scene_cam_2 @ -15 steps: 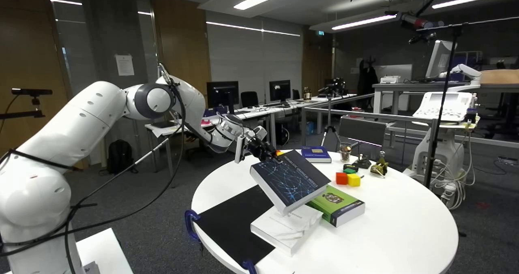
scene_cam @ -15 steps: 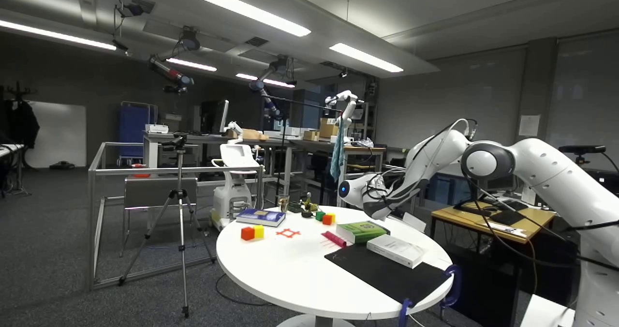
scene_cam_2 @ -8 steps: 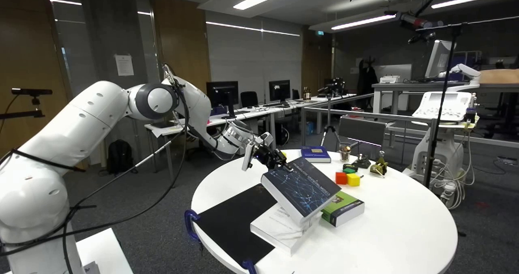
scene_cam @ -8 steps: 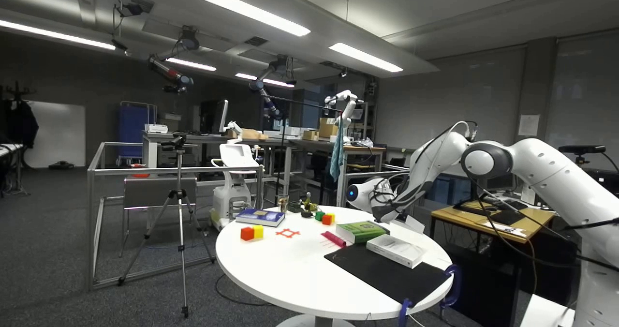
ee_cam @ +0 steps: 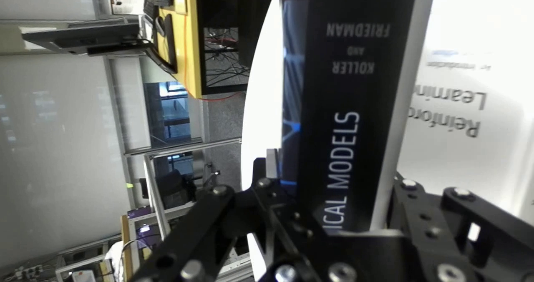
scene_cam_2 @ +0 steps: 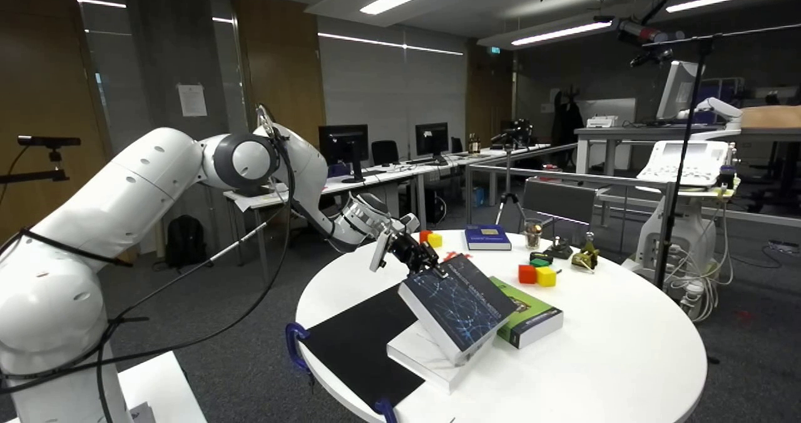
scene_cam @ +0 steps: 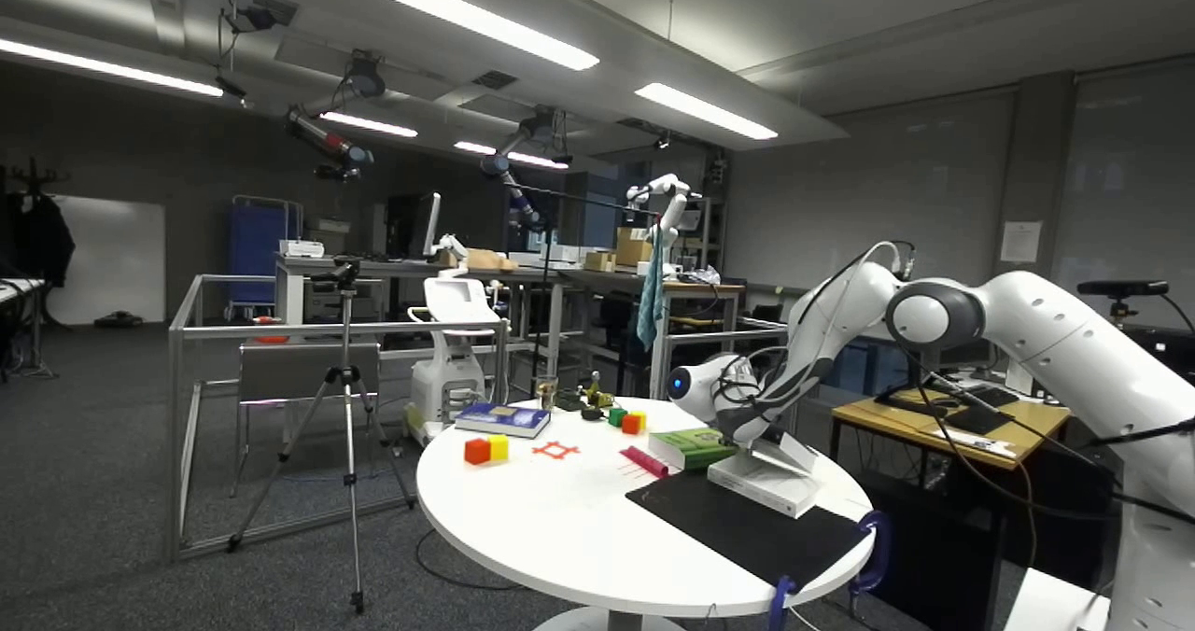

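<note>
your gripper (scene_cam_2: 439, 270) clamps the dark book (scene_cam_2: 460, 310), jaws parted only by its thickness | lift seemingly done, tilted over the white book (scene_cam_2: 420, 350) | not yet laid flat or freed

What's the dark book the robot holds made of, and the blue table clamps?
Dark book: likely paper, smooth printed cover; pale page edges show. Blue clamps: painted metal or plastic; the even blue fits either, and they're too small to judge gloss.

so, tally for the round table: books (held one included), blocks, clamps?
Books: 4 (dark book in the tool, white book, green book, blue book)
Blocks: 5 (2 red blocks, 2 yellow blocks, 1 green block)
Clamps: 2
Total: 11
</note>
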Tool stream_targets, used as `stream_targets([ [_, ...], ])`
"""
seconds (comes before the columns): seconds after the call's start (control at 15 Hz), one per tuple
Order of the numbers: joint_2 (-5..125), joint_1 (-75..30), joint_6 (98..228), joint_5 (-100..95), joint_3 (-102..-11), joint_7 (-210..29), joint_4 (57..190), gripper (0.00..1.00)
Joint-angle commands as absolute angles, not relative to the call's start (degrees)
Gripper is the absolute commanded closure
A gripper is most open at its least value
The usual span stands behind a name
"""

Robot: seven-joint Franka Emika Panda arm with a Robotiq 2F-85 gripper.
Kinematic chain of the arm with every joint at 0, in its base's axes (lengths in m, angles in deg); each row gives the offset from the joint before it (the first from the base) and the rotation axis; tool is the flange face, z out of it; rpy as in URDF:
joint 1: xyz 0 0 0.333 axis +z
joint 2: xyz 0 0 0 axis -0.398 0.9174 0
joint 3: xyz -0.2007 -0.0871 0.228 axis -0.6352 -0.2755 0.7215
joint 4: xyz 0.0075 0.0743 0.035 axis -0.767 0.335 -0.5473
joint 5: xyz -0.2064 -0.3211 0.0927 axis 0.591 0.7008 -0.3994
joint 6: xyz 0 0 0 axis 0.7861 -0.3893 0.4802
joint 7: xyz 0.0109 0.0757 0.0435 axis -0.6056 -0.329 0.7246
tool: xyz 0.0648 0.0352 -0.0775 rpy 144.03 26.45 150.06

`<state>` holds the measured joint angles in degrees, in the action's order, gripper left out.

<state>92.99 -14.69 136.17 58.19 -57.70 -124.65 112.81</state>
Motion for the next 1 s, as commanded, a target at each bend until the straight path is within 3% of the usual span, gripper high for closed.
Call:
stream_targets([
  [0.0, 93.73, -13.83, 136.34, 59.53, -57.96, -125.41, 113.0, 0.73],
  [0.93, 88.56, -12.73, 138.37, 68.12, -57.5, -131.55, 124.69, 0.73],
])
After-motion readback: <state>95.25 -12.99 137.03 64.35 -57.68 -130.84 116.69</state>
